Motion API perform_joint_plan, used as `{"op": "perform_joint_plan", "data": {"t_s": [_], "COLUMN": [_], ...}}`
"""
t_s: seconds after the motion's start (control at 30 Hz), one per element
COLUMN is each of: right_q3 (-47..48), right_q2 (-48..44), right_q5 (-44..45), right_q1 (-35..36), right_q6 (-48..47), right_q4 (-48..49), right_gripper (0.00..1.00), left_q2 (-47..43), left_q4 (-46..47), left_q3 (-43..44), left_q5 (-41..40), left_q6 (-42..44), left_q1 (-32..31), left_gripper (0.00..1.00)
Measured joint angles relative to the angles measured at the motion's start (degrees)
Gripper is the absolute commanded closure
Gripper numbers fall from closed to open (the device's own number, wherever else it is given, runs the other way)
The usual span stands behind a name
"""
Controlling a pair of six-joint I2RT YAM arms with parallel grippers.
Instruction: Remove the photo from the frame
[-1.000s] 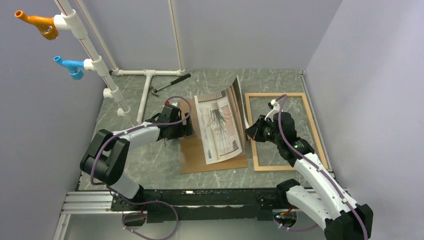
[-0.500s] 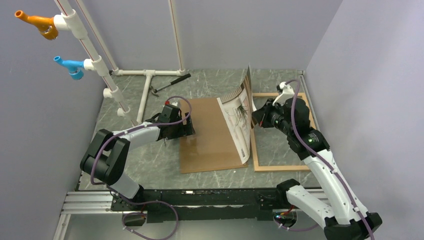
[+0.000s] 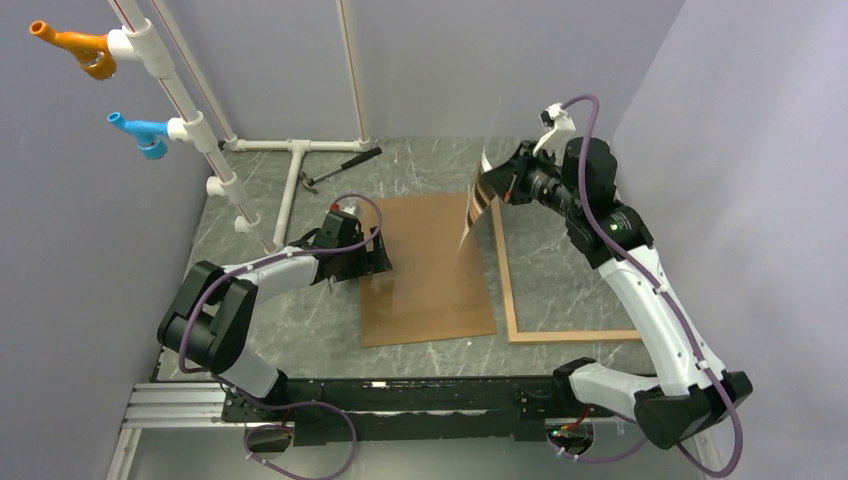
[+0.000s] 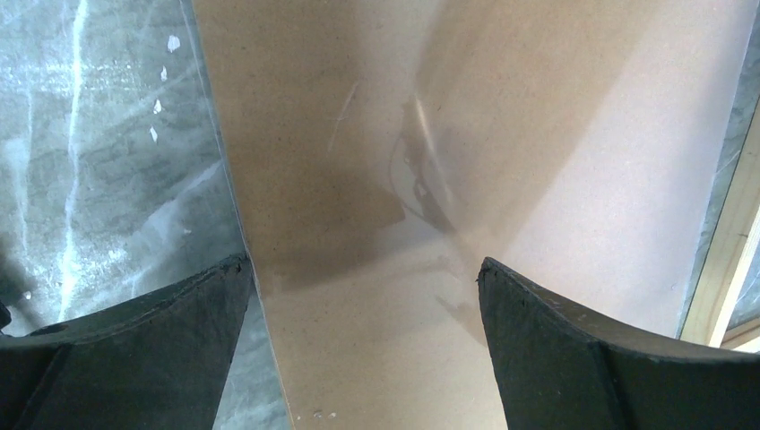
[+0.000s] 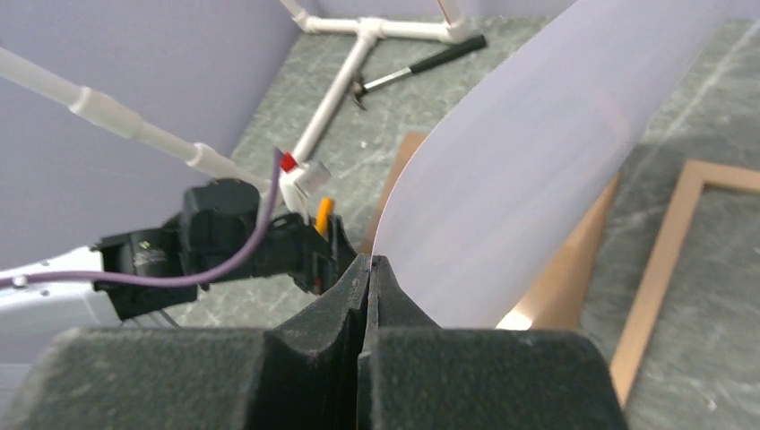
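Grey marbled worktop (image 3: 300, 330) filled the booth between lilac walls (image 3: 450, 60), and on it we saw a brown board (image 3: 425, 270) lying flat near the middle. Just to the board's right lay the frame (image 3: 575, 336), flat on the worktop, with bare stone showing inside its light wooden border. We found the photo (image 3: 483, 190) out of it and off the surface, raised above the board's far right corner, curled and seen nearly edge-on from above. The jaws of the right arm (image 3: 640, 280) were pressed together on one edge of the sheet, whose pale side faced the wrist camera. The jaws of the left arm (image 3: 270, 270) stood wide apart, straddling the board's left edge; whether they touched it we could not tell. Beyond the board's far left corner lay a hammer (image 3: 345, 165) beside white pipes (image 3: 290, 195).
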Motion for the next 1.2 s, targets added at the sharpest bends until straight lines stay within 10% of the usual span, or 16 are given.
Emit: {"op": "perform_joint_plan", "data": {"t_s": [0.37,0.83,1.2], "right_q3": [4.1,-46.4,-58.6], "right_q2": [1.5,-15.4,-23.3], "right_q5": [-1.4,10.5,21.0], "right_q1": [0.4,0.2,0.3], "right_q6": [4.3,19.5,28.0], "right_q4": [4.4,9.7,20.5], "right_gripper": [1.00,1.00,1.00], "left_q2": [-4.6,-18.3,-20.8], "left_q4": [-4.4,-13.7,-14.3], "left_q3": [-0.5,-0.4,-0.5], "left_q5": [0.0,-3.8,-3.1], "left_q6": [0.2,3.3,3.0], "left_q1": [0.6,1.1,1.1], "left_gripper": [0.01,0.01,0.00]}}
